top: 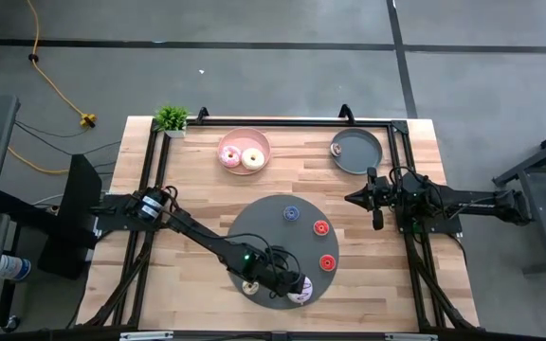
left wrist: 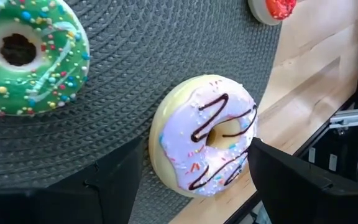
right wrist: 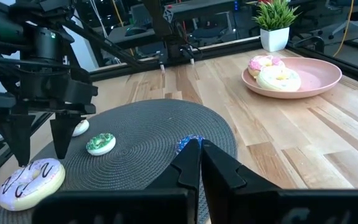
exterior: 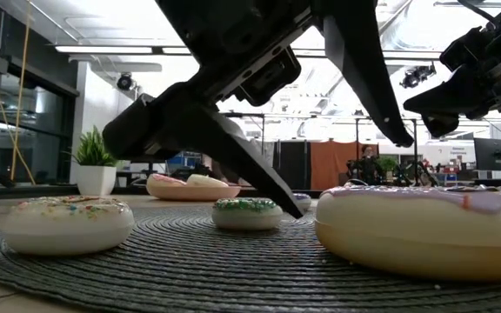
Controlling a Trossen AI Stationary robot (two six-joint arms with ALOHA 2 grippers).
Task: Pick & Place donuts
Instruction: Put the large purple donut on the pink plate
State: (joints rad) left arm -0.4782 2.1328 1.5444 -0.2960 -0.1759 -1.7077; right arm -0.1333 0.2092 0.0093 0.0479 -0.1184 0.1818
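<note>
Left gripper point(top: 292, 284) hangs over the near edge of the big dark woven mat point(top: 263, 223) with its fingers spread wide, straddling the purple-frosted donut point(left wrist: 204, 134) with chocolate squiggles but gripping nothing; the donut sits on the mat between the two fingers. Right gripper point(top: 375, 199) is pinched fully shut and empty, parked above the bare wood of the table point(top: 197, 199) beside the mat, near the grey plate point(top: 358, 152). Over at the far side, the pink plate point(top: 245, 150) has a pink donut point(top: 229, 154) and a white donut point(top: 252, 158) touching each other. Smaller ones on the mat: green sprinkled donut point(left wrist: 27, 53) just beside the purple one, a cream donut point(exterior: 68, 222), a blue one point(top: 291, 213) and two red ones point(top: 320, 227).
</note>
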